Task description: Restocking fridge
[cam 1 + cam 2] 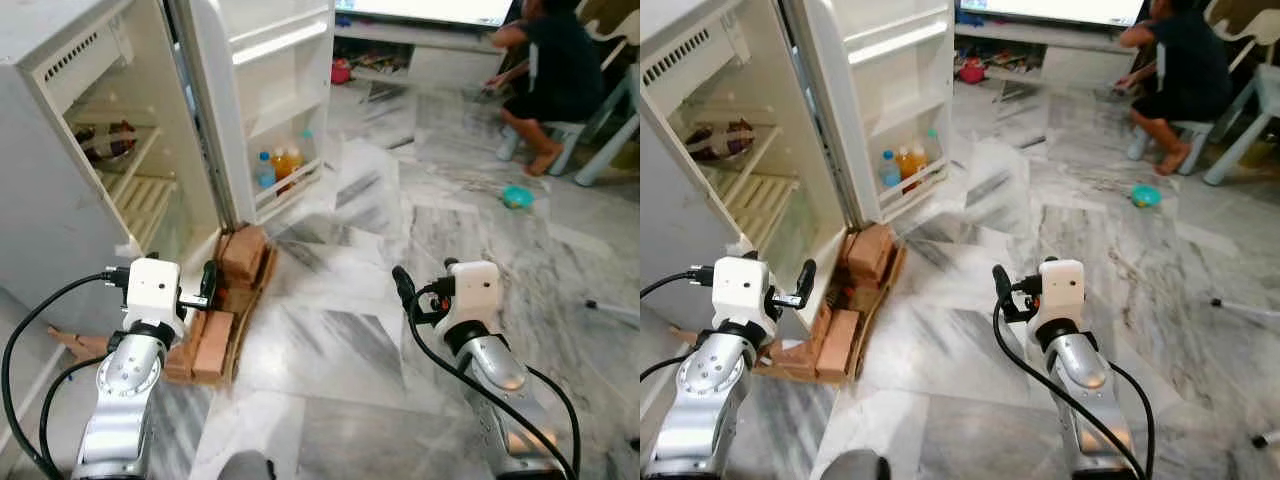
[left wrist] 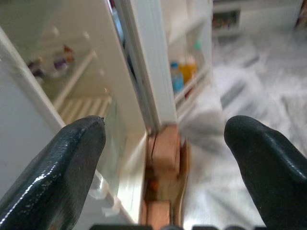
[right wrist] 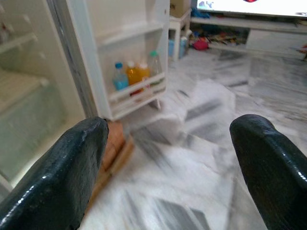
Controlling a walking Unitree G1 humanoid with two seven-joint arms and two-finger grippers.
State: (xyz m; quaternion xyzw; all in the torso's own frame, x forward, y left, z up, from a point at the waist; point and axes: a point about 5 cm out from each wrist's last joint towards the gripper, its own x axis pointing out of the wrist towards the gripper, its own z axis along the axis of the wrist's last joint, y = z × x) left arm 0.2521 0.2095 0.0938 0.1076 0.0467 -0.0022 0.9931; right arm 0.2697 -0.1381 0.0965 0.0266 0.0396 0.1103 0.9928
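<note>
The white fridge [image 1: 60, 200] stands open on my left, its door [image 1: 270, 90] swung out toward the room. Blue and orange bottles [image 1: 278, 165] sit in the door's lower rack, and some wrapped food [image 1: 105, 140] lies on an upper shelf inside. My left gripper [image 1: 208, 285] is open and empty, held in front of the open fridge, well above the brown bricks. My right gripper [image 1: 403, 287] hangs open and empty over the bare marble floor, well apart from the fridge. In the wrist views the fingers [image 2: 72, 158] [image 3: 76, 158] stand wide apart.
Brown bricks on a flattened cardboard sheet [image 1: 225, 310] lie on the floor against the fridge's base. A person [image 1: 550, 70] sits on a low stool at the back right, near a white plastic chair [image 1: 615, 130]. A teal bowl [image 1: 517, 196] rests on the marble floor.
</note>
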